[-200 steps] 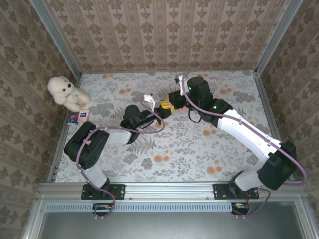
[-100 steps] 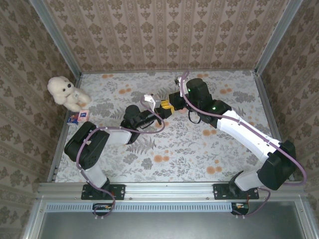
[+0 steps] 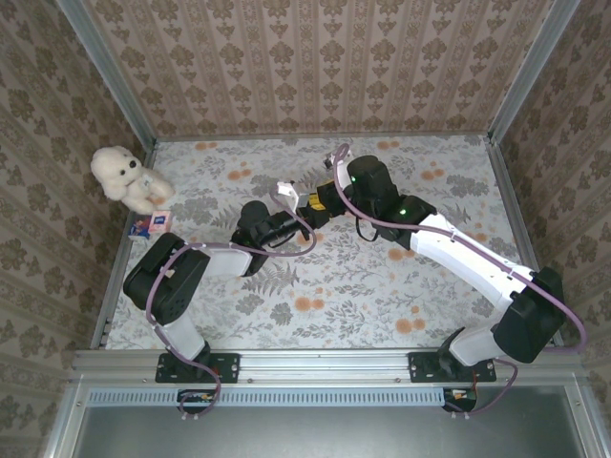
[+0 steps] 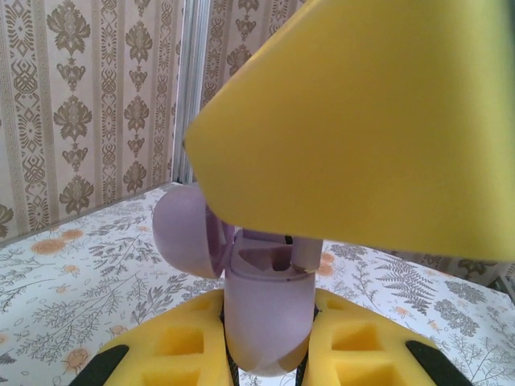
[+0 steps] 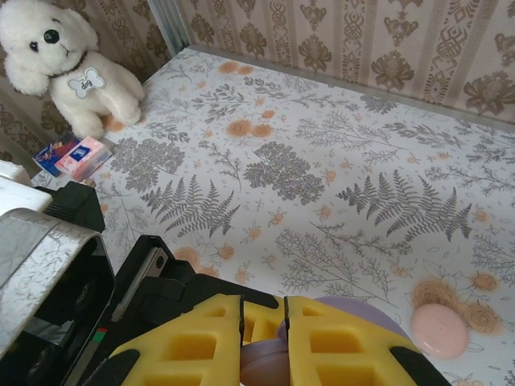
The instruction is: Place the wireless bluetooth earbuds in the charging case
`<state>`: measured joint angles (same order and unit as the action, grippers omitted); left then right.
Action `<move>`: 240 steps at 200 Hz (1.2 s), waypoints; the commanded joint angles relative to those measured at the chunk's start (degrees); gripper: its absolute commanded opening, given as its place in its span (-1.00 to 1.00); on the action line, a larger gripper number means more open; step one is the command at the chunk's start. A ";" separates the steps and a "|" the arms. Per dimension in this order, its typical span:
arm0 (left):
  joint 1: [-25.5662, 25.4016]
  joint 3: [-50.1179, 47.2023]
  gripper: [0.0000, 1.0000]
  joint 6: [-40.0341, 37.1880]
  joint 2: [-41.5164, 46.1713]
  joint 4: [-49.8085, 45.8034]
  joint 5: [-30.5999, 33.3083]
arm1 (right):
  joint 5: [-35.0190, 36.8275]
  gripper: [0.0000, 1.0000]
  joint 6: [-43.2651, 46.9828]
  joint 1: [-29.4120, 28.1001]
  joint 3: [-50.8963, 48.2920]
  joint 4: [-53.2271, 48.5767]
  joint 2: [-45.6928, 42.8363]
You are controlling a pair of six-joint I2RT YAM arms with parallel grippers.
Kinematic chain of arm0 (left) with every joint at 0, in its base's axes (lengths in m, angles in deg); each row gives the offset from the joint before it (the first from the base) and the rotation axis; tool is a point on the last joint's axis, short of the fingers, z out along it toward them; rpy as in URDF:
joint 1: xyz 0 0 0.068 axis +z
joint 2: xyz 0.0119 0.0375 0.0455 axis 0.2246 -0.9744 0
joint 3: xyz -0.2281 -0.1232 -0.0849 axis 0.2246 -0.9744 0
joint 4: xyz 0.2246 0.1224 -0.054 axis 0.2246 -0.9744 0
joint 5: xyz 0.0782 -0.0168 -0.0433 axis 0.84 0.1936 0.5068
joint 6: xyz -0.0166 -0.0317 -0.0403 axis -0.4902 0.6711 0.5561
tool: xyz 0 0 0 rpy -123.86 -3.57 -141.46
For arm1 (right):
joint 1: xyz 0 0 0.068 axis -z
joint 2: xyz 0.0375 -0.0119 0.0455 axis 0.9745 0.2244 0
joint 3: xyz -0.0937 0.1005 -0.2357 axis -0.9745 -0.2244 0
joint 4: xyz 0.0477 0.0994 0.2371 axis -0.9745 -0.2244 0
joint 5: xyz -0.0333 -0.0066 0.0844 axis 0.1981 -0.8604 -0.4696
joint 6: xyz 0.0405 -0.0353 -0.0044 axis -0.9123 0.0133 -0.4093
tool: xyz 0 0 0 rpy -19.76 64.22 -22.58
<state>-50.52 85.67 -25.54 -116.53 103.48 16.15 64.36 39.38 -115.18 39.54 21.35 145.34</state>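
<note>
Two end effectors meet over the floral-cloth surface (image 5: 322,161), one holding the case, the other an earbud.

The left end effector (image 4: 269,342) is clamped tight on the lower body of the lilac rounded plastic charging case (image 4: 265,314), held upright above the surface with its domed lid (image 4: 183,233) swung open to one side. The right end effector (image 5: 264,338) hangs directly over the case, its yellow fingers nearly together on the small pale plastic earbud (image 4: 304,256), whose stem stands in a socket of the case. A flat pale pink round disc (image 5: 438,330) lies on the cloth near the right fingers. A white plush dog (image 5: 60,60) sits in the far left corner.
</note>
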 commanded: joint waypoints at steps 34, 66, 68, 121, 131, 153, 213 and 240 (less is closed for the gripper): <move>-0.34 2.10 -1.00 0.27 2.26 3.90 -1.13 | 5.00 -0.72 1.06 -0.51 -1.61 -2.61 0.24; -0.32 2.25 -1.00 0.27 2.22 3.85 -1.46 | 5.93 -0.72 -0.52 -0.30 -0.51 -2.17 -0.30; -0.34 2.28 -1.00 0.27 2.17 3.85 -1.44 | 5.93 -0.72 -0.66 -0.31 -0.36 -2.10 -0.30; -0.34 2.03 -1.00 0.11 2.39 3.92 -2.16 | 7.12 -0.72 -2.11 0.06 1.12 -1.44 -0.31; -0.34 2.01 -1.00 0.10 2.42 3.93 -2.19 | 7.16 -0.72 -2.17 0.25 1.12 -1.51 -0.19; -0.34 1.85 -1.00 -0.04 2.65 3.89 -2.10 | 6.90 -0.72 -1.98 0.29 0.64 -1.73 -0.21; -0.34 2.00 -1.00 -0.09 3.07 3.96 -2.10 | 5.42 -0.73 0.98 0.12 -1.63 -1.99 -1.05; -0.34 2.07 -1.00 0.01 3.26 3.93 -2.10 | 5.14 -0.74 2.85 -0.29 -3.15 -1.48 -1.84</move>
<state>-50.50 85.72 -25.54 -116.13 103.00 15.72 69.52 39.78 -115.23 38.64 21.42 144.90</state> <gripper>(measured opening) 0.194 0.166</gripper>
